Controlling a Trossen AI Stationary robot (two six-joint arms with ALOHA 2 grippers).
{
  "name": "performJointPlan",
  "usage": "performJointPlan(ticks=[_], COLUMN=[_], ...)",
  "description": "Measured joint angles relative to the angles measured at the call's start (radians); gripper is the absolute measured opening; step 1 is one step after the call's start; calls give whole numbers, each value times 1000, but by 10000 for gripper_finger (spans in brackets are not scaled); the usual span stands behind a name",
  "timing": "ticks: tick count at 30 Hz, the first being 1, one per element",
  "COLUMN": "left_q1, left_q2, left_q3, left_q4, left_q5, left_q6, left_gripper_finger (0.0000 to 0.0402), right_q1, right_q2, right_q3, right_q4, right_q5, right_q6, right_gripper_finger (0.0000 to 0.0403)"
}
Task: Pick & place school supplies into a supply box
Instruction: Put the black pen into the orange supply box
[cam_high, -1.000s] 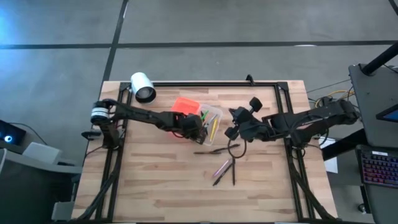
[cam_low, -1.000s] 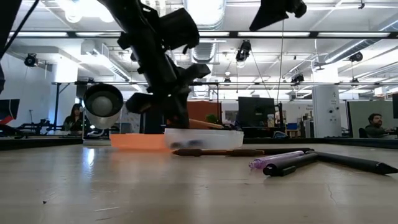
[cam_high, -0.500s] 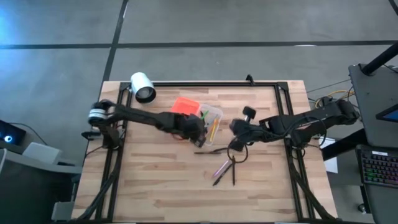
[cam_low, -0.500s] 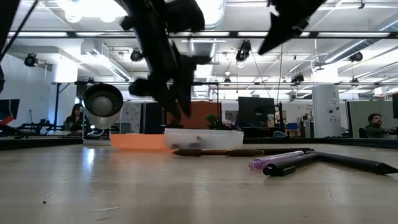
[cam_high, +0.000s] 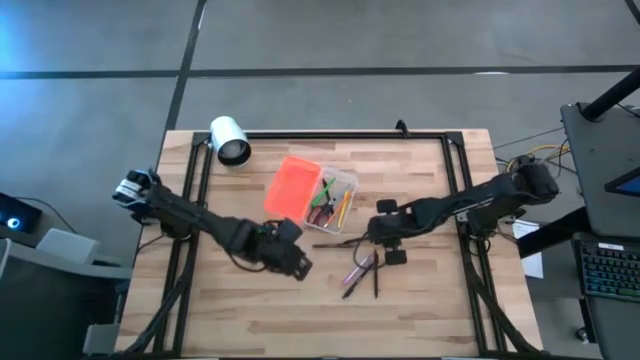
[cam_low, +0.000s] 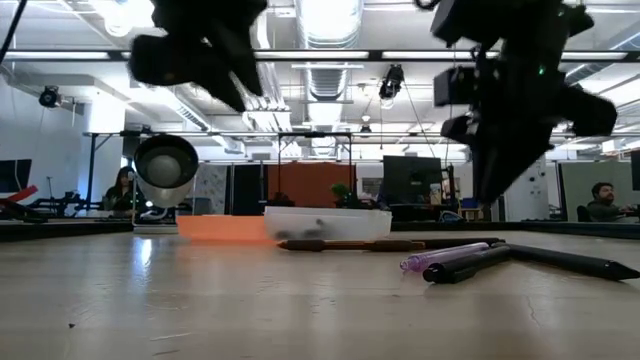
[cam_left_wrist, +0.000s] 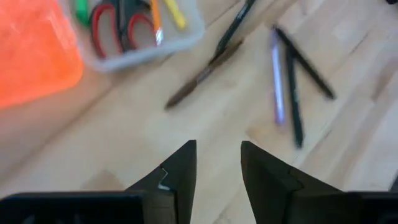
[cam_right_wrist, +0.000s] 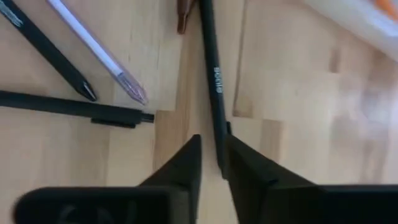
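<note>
Black pen (cam_right_wrist: 211, 87) below right claw (cam_right_wrist: 213, 163) fingers; both claws (cam_left_wrist: 217, 163) empty.

The left arm reached in from the table's left edge, stretched diagonally toward the near middle. Its left gripper (cam_high: 292, 262) hung above the wood, left of centre, and in its own wrist view the left gripper (cam_left_wrist: 217, 163) showed two dark fingers parted by a narrow gap, nothing between them. The right arm came in from the right edge, elbow raised, forearm angled left. The right gripper (cam_high: 386, 240) sat low, right of centre, fingers (cam_right_wrist: 186, 168) nearly together with a thin slit between them.
</note>
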Motion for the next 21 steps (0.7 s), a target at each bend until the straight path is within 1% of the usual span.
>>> performJointPlan(ticks=[3, 6, 8, 11, 14, 16, 18, 21], left_q1=[-44, -81, -104, -135, -157, -169, -177, -179], left_q2=[1, 1, 1, 1, 1, 1, 1, 1], left_q3=[1, 1, 1, 1, 1, -1, -1, -1], left_q4=[-24, -42, -52, -61, -73, -98, -112, -123], left_q5=[-12, -23, -32, -52, -77, -88, -95, -96], left_q6=[-78, -139, -173, -218, -264, -290, -306, -314], left_gripper_finger=[108, 108, 108, 108, 108, 108, 108, 108], right_q1=[0, 0, 0, 0, -2, -4, -11, -29], right_q2=[73, 135, 169, 216, 249, 263, 272, 281], right_q3=[29, 57, 71, 84, 87, 87, 87, 86], right_q4=[7, 10, 19, 29, 52, 58, 59, 59], right_q5=[-1, 31, 32, 28, 24, 24, 17, -11], right_q6=[-33, -95, -145, -193, -196, -181, -162, -155], right_gripper_finger=[101, 140, 160, 177, 179, 169, 151, 113])
